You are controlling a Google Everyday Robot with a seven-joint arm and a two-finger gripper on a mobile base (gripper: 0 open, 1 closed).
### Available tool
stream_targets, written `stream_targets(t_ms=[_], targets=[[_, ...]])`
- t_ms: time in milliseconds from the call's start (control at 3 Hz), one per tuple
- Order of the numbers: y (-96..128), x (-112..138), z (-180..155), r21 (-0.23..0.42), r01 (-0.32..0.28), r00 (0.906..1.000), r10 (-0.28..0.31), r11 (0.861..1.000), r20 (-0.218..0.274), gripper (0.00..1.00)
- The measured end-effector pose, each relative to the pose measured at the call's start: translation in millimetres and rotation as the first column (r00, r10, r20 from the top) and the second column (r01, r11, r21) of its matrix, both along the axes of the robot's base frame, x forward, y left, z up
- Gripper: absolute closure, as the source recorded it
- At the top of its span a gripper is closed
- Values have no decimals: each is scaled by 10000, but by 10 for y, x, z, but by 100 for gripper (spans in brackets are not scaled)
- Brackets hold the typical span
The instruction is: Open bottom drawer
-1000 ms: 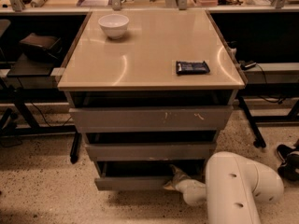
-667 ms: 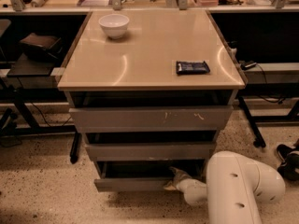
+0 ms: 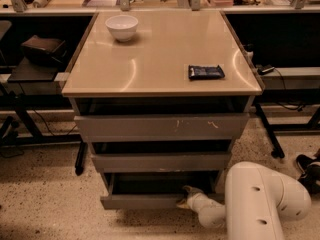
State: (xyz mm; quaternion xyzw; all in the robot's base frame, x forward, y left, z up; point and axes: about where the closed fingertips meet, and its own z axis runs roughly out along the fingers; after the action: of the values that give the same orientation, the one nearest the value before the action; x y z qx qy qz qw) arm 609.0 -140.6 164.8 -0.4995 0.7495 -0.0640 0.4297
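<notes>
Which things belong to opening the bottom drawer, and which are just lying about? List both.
Job: bottom drawer, partly pulled out; hand, at its front edge.
Lying about: white bowl, dark packet, both on the cabinet top.

White pincer [image 3: 186, 197] at grey bottom drawer [image 3: 140, 202]; tan top [image 3: 160, 59], white bowl [image 3: 122, 27], dark-blue packet [image 3: 205, 72].

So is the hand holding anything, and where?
Yes: the hand is holding the front of the bottom drawer, right of its middle.
</notes>
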Motion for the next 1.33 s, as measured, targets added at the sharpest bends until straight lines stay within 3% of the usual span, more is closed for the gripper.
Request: stream_targets(t_ms=[333,1333], targets=[[-89,-452,76,-193,526,9985,-528,9984,-131,100],[-115,-556,34,-360,422,9986,-433,9985,-316,100]])
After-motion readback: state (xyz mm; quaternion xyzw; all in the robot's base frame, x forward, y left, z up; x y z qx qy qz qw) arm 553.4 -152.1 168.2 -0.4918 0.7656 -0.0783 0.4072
